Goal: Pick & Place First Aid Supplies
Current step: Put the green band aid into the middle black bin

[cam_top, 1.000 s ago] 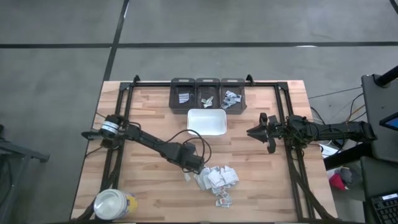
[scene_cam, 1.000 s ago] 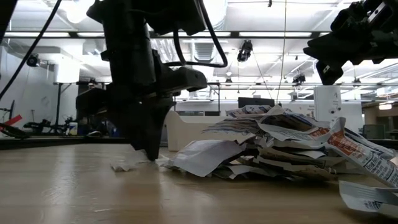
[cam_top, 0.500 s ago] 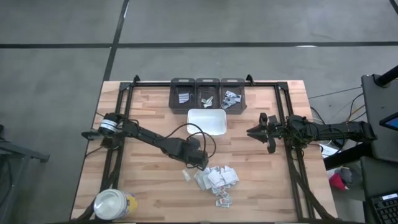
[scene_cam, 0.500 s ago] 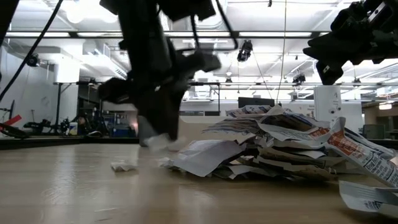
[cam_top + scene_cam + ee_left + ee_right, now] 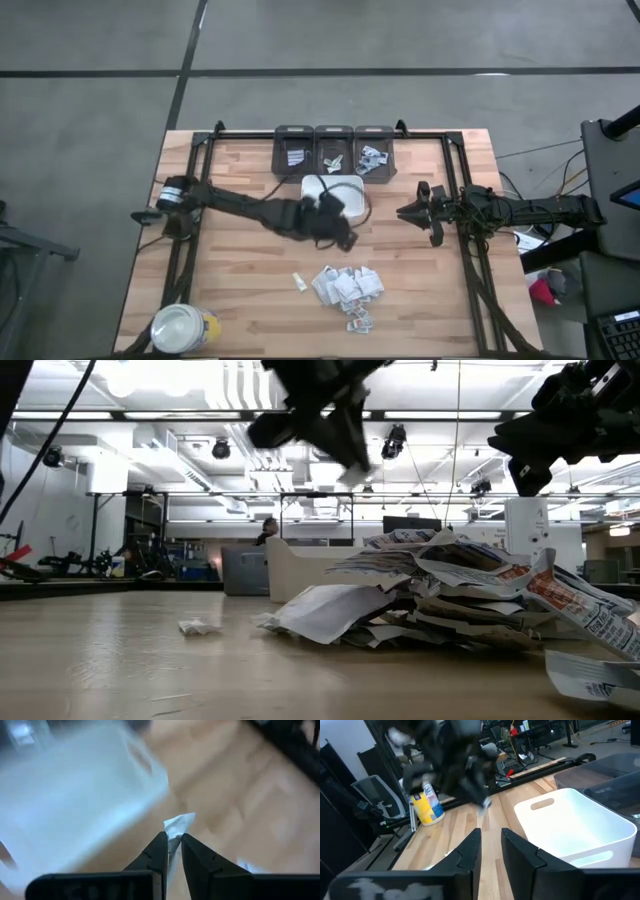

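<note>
My left gripper [image 5: 346, 239] hangs in the air just near of the white tray [image 5: 333, 196], shut on one small white packet [image 5: 178, 824]. In the low view it [image 5: 346, 458] is high above the table. The rest of the first aid supplies lie in a loose pile [image 5: 347, 286] on the wood, with one stray packet [image 5: 300, 282] to the pile's left. My right gripper [image 5: 408, 212] waits at the table's right, level and pointing left, its fingers [image 5: 470, 847] a narrow gap apart with nothing between them. My left gripper pinches the small packet between its two fingers, by the packet's lower part [image 5: 173, 839]. The fingers slant down from the table's left. The packet is lifted clear of the table, and its free end [image 5: 181, 820] sticks out beyond the fingertips.
Three dark bins [image 5: 333, 150] holding a few packets stand in a row at the far edge, behind the tray. A yellow jar with a white lid [image 5: 184, 328] stands at the near left corner. A black frame [image 5: 195, 190] runs around the table.
My left gripper has shut on a packet at the pile's left side, lifted it clear of the table and swung up toward the far edge and the tray, turning as it rose. The stray packet has stayed on the wood.
</note>
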Controlling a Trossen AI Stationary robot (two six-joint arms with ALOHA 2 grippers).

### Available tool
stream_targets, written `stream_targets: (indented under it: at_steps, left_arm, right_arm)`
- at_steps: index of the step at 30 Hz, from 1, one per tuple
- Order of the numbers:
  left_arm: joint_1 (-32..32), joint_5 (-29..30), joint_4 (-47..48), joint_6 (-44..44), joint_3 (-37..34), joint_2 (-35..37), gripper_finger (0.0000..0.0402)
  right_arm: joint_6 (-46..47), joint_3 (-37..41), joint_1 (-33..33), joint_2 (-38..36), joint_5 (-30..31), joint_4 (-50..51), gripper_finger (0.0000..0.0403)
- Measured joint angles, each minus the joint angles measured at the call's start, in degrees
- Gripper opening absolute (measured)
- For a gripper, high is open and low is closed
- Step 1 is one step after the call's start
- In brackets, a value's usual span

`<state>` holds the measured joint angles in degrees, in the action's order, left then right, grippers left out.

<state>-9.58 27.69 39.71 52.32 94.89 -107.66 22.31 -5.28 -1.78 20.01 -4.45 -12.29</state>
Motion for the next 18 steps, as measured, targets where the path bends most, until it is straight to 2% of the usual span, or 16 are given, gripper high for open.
stream_targets:
  at_steps: [5, 10, 13, 18]
  left_arm:
    - [5.9, 5.9, 0.2, -15.3, 4.8, 0.0, 0.0045]
    - [14.5, 6.3, -0.6, -28.0, 6.1, 0.0, 0.0045]
    - [20.0, 4.3, -1.6, -32.5, 6.1, 0.0, 0.0046]
    - [28.7, -3.1, -4.4, -36.1, 6.1, -1.1, 0.0046]
  right_arm:
    - [0.0, 0.0, 0.0, 0.0, 0.0, 0.0, 0.0069]
    - [0.0, 0.0, 0.0, 0.0, 0.0, 0.0, 0.0076]
    - [0.0, 0.0, 0.0, 0.0, 0.0, 0.0, 0.0081]
    - [0.0, 0.0, 0.0, 0.0, 0.0, 0.0, 0.0086]
